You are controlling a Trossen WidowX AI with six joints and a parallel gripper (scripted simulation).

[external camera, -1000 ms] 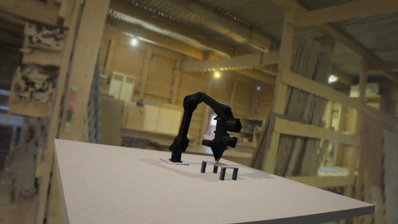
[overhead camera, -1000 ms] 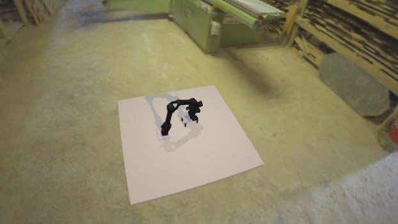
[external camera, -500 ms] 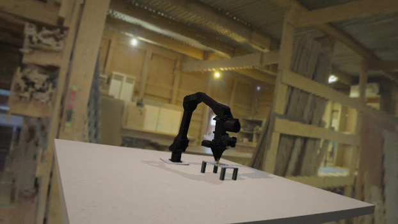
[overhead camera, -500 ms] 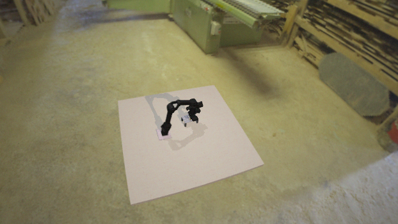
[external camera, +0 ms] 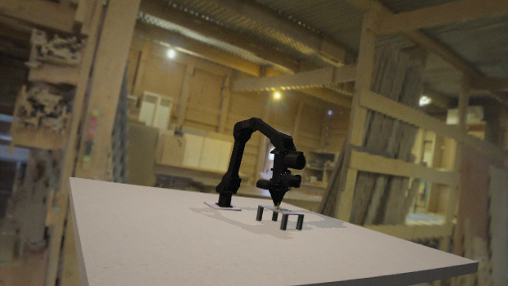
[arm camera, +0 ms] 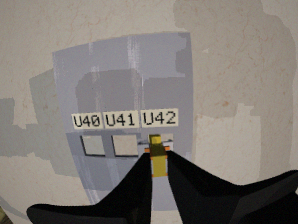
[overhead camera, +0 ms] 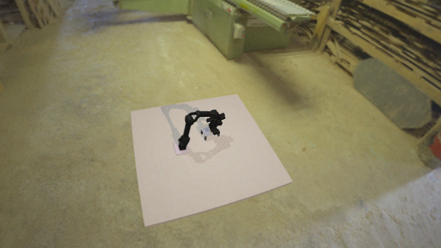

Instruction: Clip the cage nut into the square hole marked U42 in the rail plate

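Observation:
My gripper (arm camera: 157,157) (external camera: 277,205) is shut on the yellow cage nut (arm camera: 159,166), which also shows small orange and silvery parts at its sides. The nut is at the square hole marked U42 in the wrist view and covers much of it. The rail plate (arm camera: 165,92) (external camera: 291,212) is a grey-blue sheet on dark legs, with the labels U40 (arm camera: 87,120), U41 (arm camera: 120,119) and U42 (arm camera: 159,117). In the exterior view the fingertips are just above the plate. Whether the wings are inside the hole cannot be made out.
The open square holes at U40 (arm camera: 94,146) and U41 (arm camera: 125,145) lie left of the nut. Dark legs (external camera: 283,222) hold the plate above the pale table top (overhead camera: 213,184) (external camera: 184,253). The arm's base (overhead camera: 182,144) (external camera: 225,199) stands to the left of the plate in the exterior view.

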